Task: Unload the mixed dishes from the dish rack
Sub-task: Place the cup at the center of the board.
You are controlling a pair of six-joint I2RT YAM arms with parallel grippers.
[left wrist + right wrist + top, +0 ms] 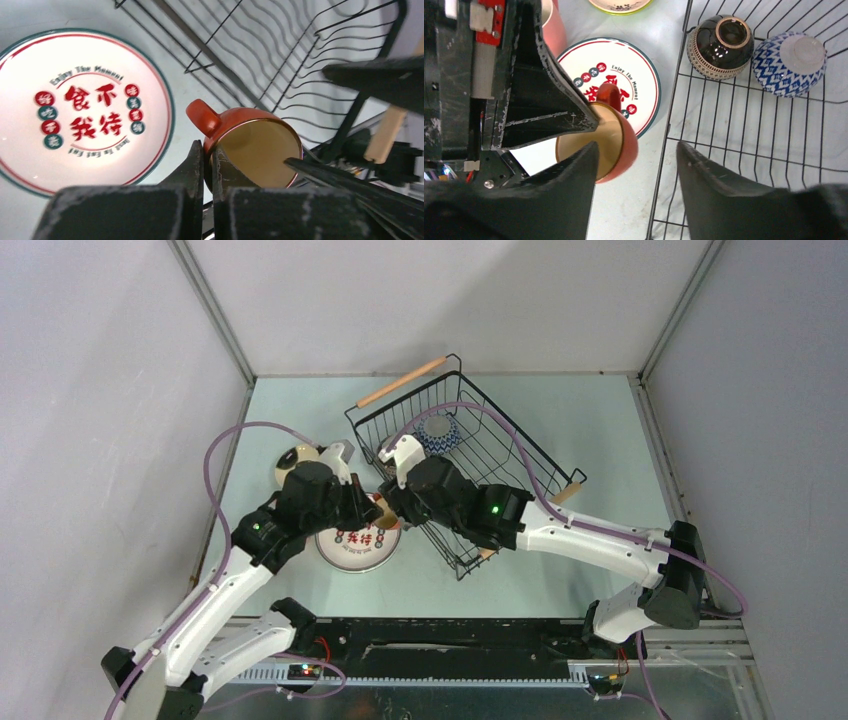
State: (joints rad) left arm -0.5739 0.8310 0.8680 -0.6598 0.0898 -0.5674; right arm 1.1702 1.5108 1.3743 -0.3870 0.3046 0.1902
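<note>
While the left claw [207,150] is pinched shut on the rim of the small orange, cream-lined cup [255,150], held just outside the black wire dish rack [671,107], the right claw [636,147] gapes, gripping nothing, so a handover seems under way, and next the cup needs setting on the pale bench [300,410].

The dish rack [774,125] is thin black-coated wire with pale, bare wooden handles [402,381]. Just beside it, the orange-red mug [250,140] has a glossy glaze, smooth cream inside, and the plate [75,110] is shiny glazed ceramic. The left gripper [206,152] looks matt black and scuffed. Inside the rack, a dark bowl [720,40] gleams.
</note>
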